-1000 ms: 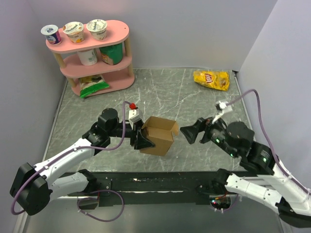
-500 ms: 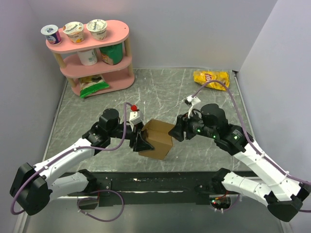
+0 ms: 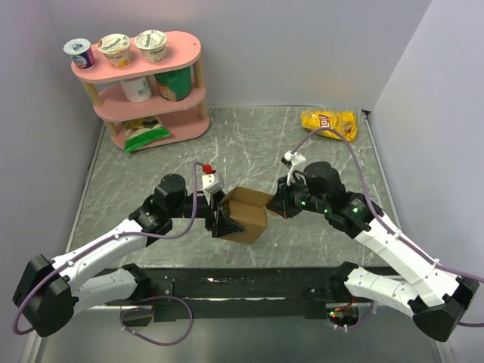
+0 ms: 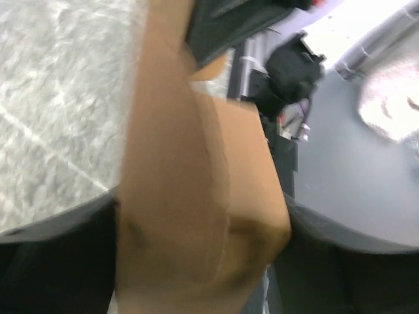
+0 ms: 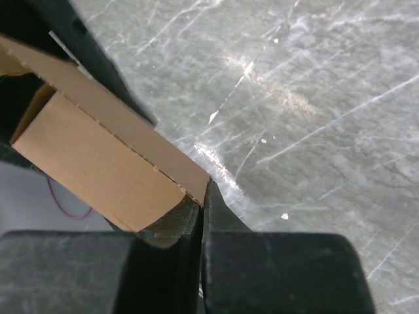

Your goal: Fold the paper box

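Nearest, at mid-table, one box [image 3: 248,215] with its top open is held by the left gripper [image 3: 221,219], whose jaws are spread wide across it. The right gripper [image 3: 275,206] is closed fully, tips at a top flap; whether the flap is pinched cannot be told. Flap closing is judged in hand; next the left gripper should let go of the box. Behind, one chip bag [image 3: 329,124] and one shelf [image 3: 193,53] topped by three cups [image 3: 115,47] are seen.

One camera hangs high behind the arm bases, looking down and forward over the whole table [image 3: 249,144]. The left wrist camera sits hard up against the paper box [image 4: 196,196], which blurs and fills its view. The right wrist camera looks along the right gripper [image 5: 203,196] at the box's corner by its tips. All three share that box.
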